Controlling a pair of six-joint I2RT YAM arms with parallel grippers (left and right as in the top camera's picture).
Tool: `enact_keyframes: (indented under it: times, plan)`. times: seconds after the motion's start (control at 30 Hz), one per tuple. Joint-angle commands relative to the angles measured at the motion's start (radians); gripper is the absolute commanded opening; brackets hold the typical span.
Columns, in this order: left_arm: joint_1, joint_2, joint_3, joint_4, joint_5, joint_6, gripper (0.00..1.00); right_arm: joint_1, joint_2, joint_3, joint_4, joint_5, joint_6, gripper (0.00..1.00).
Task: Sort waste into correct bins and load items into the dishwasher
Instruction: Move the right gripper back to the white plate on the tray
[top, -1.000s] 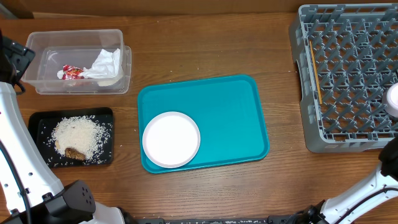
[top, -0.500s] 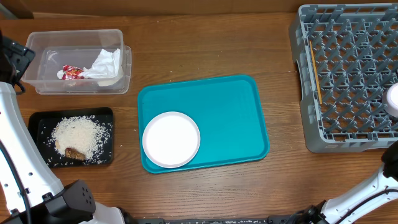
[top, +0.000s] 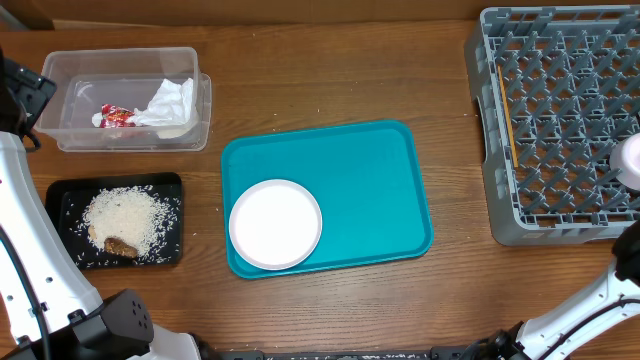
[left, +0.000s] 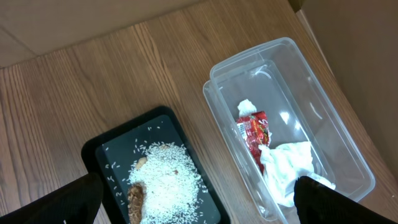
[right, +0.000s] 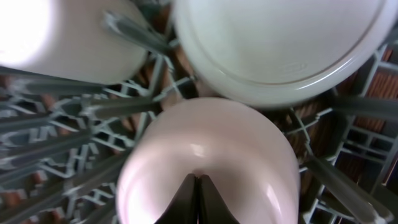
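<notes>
Reaching over the rack (right: 62, 118), right fingers (right: 186, 208) push against pale bowl (right: 211, 149).

Bright even light, soft shadows, glare on clear tub (left: 311, 118), right wrist close-up blurred
</notes>
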Motion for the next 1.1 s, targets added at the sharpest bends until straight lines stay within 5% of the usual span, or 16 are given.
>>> enact_keyframes:
  times: [0.0, 0.43, 0.53, 0.57, 0.63, 0.67, 0.8, 1.07]
  plan:
    - [-0.002, 0.008, 0.004, 0.0, -0.01, -0.018, 1.0, -0.001, 0.045, 0.003, -0.004, 0.024, -0.006, 0.04]
    - [-0.002, 0.008, 0.004, 0.0, -0.01, -0.018, 1.0, 0.0, -0.13, 0.094, -0.07, -0.116, -0.006, 0.04]
    - [-0.002, 0.008, 0.004, 0.0, -0.01, -0.018, 1.0, 0.0, -0.209, 0.101, -0.076, -0.254, -0.011, 0.18]
    - [-0.002, 0.008, 0.004, 0.0, -0.01, -0.018, 1.0, 0.0, -0.231, 0.101, -0.077, -0.315, -0.032, 0.35]
    - [-0.002, 0.008, 0.004, 0.0, -0.01, -0.018, 1.0, 0.002, -0.274, 0.101, -0.085, -0.472, -0.1, 0.95]
    - [-0.002, 0.008, 0.004, 0.0, -0.01, -0.018, 1.0, 0.003, -0.291, 0.101, -0.098, -0.549, -0.13, 1.0]
    - [-0.002, 0.008, 0.004, 0.0, -0.011, -0.018, 1.0, 0.032, -0.348, 0.101, -0.218, -0.766, -0.195, 1.0]
    - [-0.002, 0.008, 0.004, 0.0, -0.01, -0.018, 1.0, 0.302, -0.375, 0.099, -0.569, -0.739, -0.434, 1.0]
